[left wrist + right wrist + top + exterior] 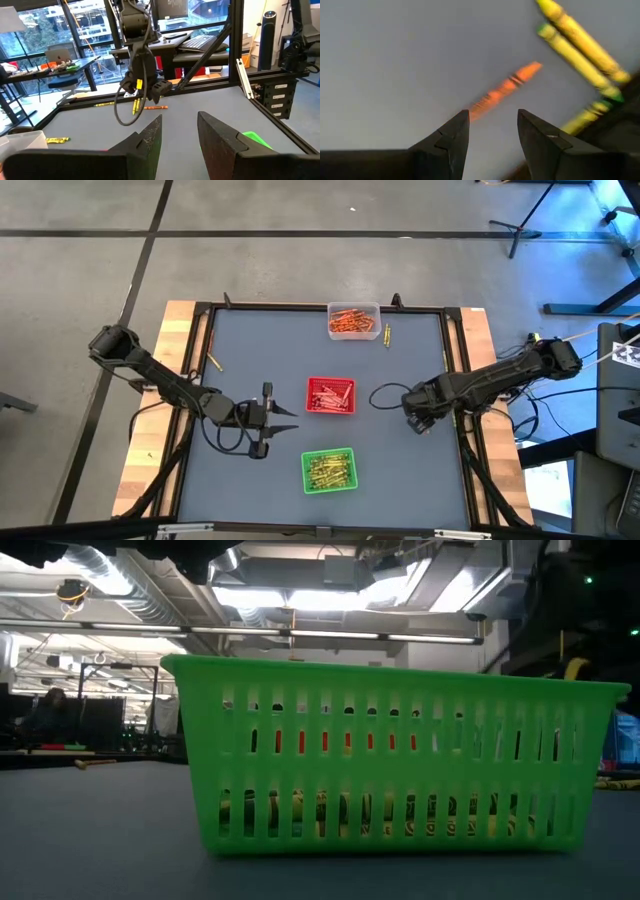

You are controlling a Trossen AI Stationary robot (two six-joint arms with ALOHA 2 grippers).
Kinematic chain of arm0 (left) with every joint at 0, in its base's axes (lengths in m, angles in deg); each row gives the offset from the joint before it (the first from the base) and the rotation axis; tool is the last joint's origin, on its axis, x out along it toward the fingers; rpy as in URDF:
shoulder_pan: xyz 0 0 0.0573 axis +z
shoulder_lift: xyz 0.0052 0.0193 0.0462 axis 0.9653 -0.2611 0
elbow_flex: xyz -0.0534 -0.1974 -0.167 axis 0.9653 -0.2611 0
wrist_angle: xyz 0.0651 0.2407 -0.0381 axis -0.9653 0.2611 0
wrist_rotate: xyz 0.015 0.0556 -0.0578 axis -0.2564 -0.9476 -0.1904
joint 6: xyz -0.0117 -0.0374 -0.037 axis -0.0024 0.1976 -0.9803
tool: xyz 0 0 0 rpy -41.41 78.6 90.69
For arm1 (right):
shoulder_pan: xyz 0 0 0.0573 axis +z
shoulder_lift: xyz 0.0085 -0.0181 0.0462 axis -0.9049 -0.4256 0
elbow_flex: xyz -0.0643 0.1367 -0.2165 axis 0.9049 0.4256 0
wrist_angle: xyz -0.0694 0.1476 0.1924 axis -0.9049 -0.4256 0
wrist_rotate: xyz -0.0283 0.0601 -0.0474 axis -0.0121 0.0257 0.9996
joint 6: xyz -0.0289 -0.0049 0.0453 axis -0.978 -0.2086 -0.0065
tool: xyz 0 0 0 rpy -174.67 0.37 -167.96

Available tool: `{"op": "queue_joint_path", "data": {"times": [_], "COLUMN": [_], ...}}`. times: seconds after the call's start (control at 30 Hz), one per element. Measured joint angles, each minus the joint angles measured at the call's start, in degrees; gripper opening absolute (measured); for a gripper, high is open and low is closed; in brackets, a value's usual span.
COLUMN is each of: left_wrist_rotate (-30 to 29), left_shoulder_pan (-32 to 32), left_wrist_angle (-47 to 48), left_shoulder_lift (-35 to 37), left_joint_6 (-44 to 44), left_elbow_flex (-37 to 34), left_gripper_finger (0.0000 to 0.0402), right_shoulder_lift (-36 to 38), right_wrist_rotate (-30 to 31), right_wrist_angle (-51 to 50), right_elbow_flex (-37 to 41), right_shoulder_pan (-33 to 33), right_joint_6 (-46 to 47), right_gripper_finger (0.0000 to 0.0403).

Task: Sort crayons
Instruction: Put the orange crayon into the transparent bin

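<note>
Crayons mostly sorted into clear tray (353, 321), red tray (330, 395) and green tray (328, 470); strays remain by right end effector (418, 423), fingers apart, empty; left end effector (268, 420) likewise.

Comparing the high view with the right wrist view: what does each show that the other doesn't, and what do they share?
Only the high view: the clear tray of orange crayons, the red tray, the green tray, and the left pincer beside the red tray. Only the right wrist view: an orange crayon lying on the mat ahead of the open right pincer, with yellow-green crayons nearby. Shared: the grey mat and the right pincer.
</note>
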Motion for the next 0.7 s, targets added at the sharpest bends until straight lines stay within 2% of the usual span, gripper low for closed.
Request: {"op": "queue_joint_path", "data": {"times": [0.2,0.3,0.53,0.6,0.7], "left_wrist_rotate": [0.0,0.0,0.0,0.0,0.0], "left_shoulder_pan": [0.0,0.0,0.0,0.0,0.0], "left_wrist_angle": [0.0,0.0,-0.1,-0.1,-0.1], "left_shoulder_lift": [0.0,0.0,0.0,0.0,0.0], "left_joint_6": [0.0,0.0,0.0,0.0,0.0], "left_elbow_flex": [0.0,0.0,0.0,0.0,0.0], "left_gripper_finger": [0.011,0.011,0.011,0.011,0.011], "right_shoulder_lift": [0.0,0.0,0.2,0.2,0.2], "right_wrist_rotate": [-0.5,-1.0,-1.6,-1.6,-1.5], "right_wrist_angle": [6.7,6.5,11.4,11.8,11.9], "right_elbow_flex": [3.1,5.0,7.7,7.8,7.8], "right_shoulder_pan": [0.0,0.0,0.0,0.0,0.0], "right_joint_6": [5.1,6.5,4.0,2.4,1.5], "right_gripper_finger": [0.0166,0.0166,0.0165,0.0156,0.0122]}}
